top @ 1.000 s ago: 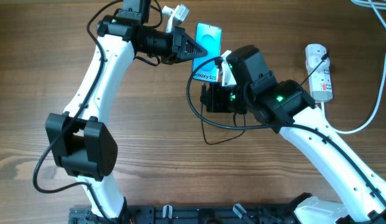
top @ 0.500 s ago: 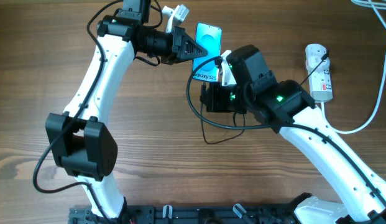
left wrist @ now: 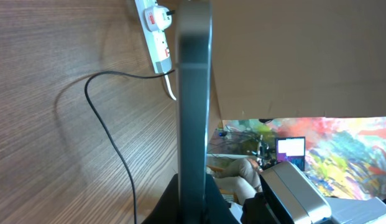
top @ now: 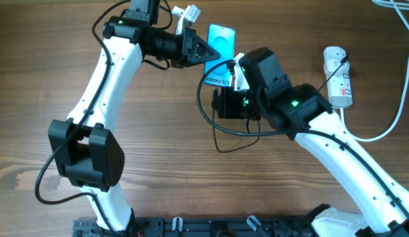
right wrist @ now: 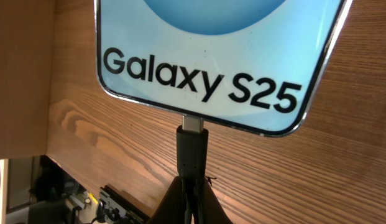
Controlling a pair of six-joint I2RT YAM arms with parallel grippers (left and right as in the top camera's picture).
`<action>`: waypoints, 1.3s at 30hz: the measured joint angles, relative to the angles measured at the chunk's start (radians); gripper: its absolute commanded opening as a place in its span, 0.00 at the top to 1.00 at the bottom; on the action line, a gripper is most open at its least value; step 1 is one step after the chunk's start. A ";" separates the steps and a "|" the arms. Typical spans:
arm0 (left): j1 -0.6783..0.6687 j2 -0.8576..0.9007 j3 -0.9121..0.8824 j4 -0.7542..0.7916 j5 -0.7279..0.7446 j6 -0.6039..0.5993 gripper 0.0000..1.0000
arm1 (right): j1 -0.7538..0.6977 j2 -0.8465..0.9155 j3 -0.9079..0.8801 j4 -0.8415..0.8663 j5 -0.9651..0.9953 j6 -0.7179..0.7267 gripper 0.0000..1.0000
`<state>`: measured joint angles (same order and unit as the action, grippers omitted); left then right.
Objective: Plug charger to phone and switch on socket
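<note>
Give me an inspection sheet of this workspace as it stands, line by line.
Surface: wooden table, bare grain showing.
Job's things: phone lit, reading Galaxy S25; charger connector tip meets the phone's bottom port, full seating cannot be told; white power strip has a plug in it, switch state cannot be told.
Clutter: nothing seen.
Grippers: left end effector shut on the phone; right end effector shut on the charger.
Cables: black charger lead loops over the table; thick white cord leaves the strip rightward.
Surroundings: lit screen beyond the table.
</note>
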<state>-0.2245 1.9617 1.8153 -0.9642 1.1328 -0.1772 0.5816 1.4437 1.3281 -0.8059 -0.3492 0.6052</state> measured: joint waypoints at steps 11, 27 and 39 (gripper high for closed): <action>0.000 0.000 0.000 -0.004 -0.006 0.031 0.96 | 0.000 0.000 0.000 0.000 0.000 0.000 0.96; 0.000 0.000 0.000 -0.019 -0.001 0.035 0.96 | 0.000 0.000 0.000 0.000 -0.001 0.008 0.95; 0.000 0.000 0.000 -0.021 -0.002 0.035 0.96 | 0.000 0.006 0.000 0.000 -0.001 0.012 0.96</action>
<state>-0.2245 1.9617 1.8153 -0.9848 1.1313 -0.1425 0.5816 1.4494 1.3281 -0.8062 -0.3500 0.6170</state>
